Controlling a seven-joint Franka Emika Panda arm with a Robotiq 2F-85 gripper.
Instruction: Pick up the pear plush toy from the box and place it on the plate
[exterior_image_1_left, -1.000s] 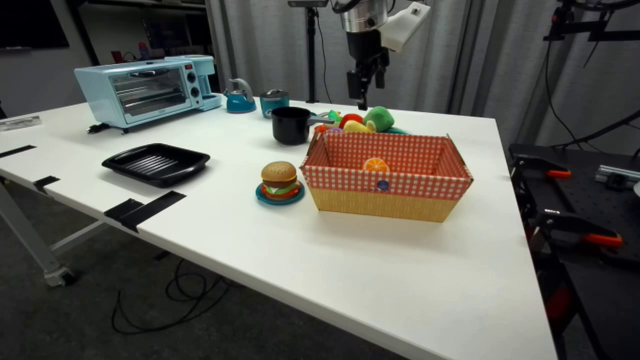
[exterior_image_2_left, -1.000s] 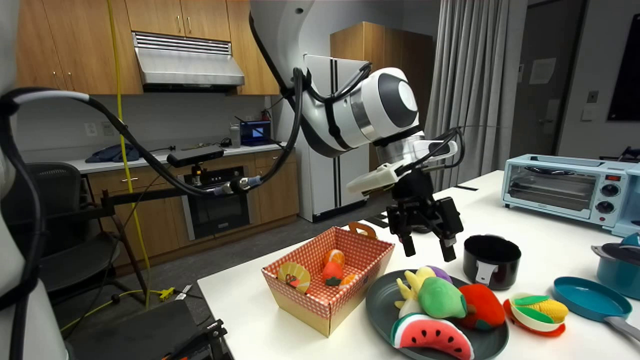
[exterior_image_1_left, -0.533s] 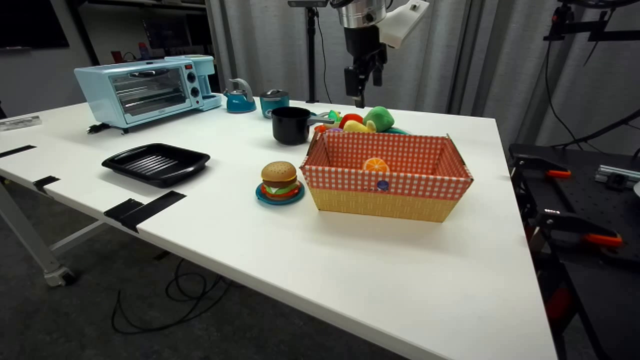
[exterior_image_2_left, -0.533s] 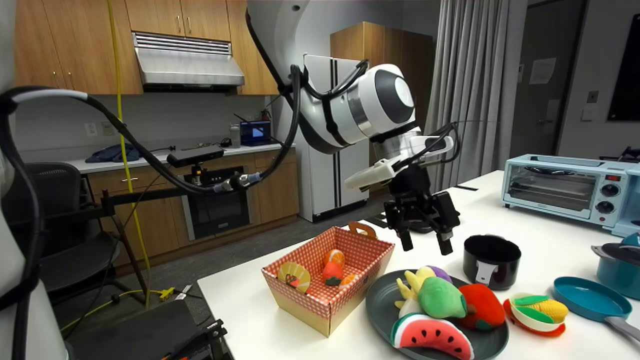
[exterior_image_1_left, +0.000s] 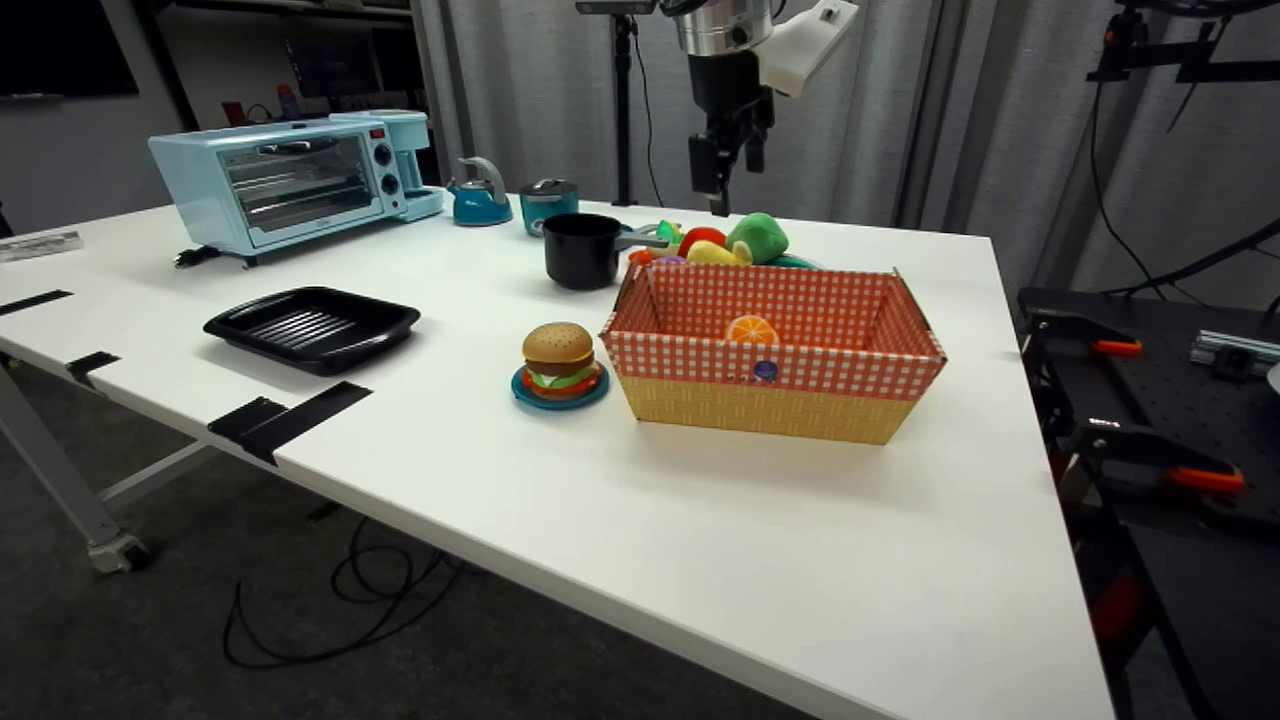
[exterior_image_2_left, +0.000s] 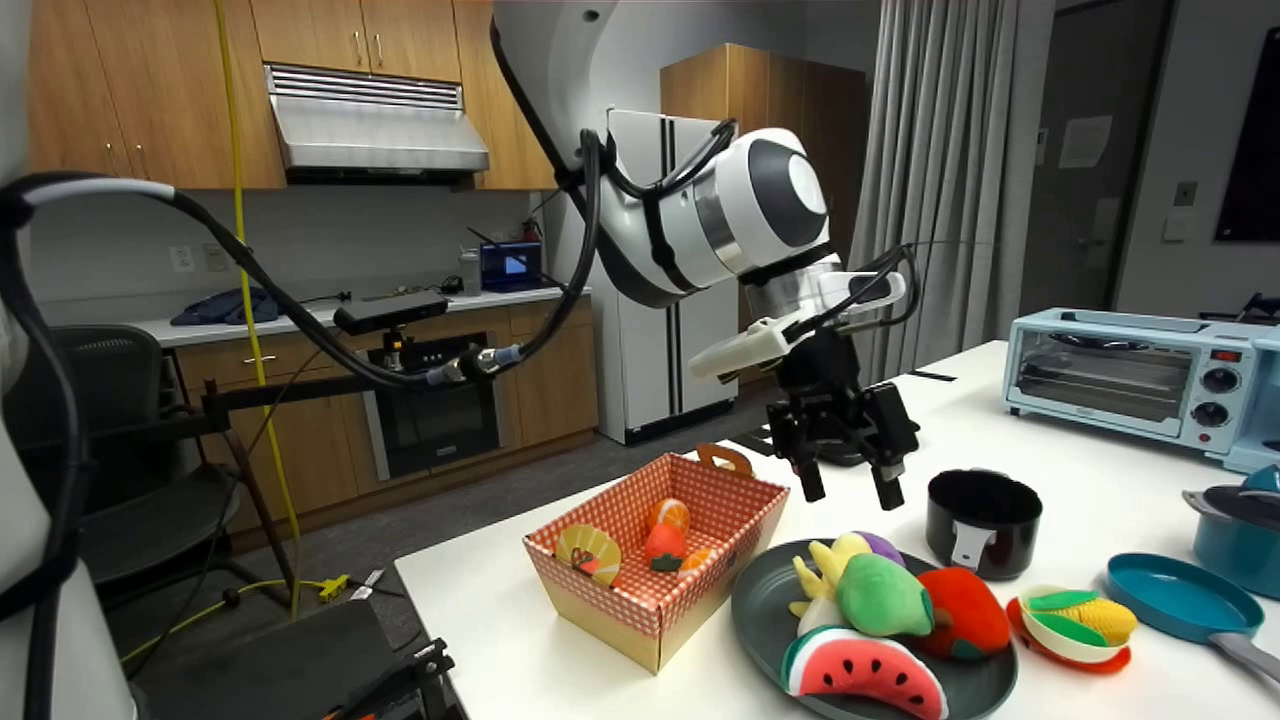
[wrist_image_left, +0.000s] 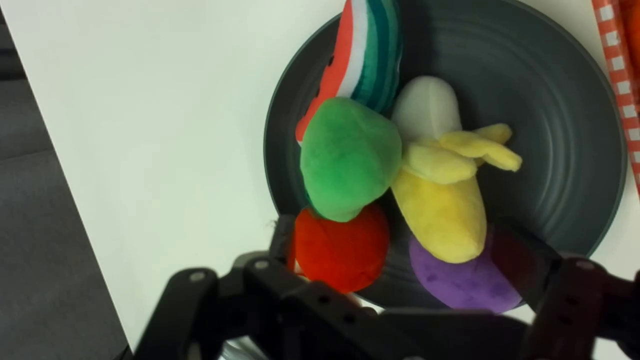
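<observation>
Wrist view shows you pear plush (wrist_image_left: 350, 157) on plate (wrist_image_left: 565, 150), box (wrist_image_left: 626, 97) cut off at right; in an exterior view, box (exterior_image_1_left: 770, 402) hides most of plate. Tool (exterior_image_2_left: 850, 497) above, spread wide.

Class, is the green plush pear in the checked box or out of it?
Out: the pear lies within the rim of the plate, beside the box.

On the low-sheen plate (wrist_image_left: 555, 85), we see velvety cloth on the green pear (wrist_image_left: 350, 157); beside the plate, a cardboard-like box (exterior_image_2_left: 612, 615) and a glossy black pot (exterior_image_2_left: 1005, 535).
</observation>
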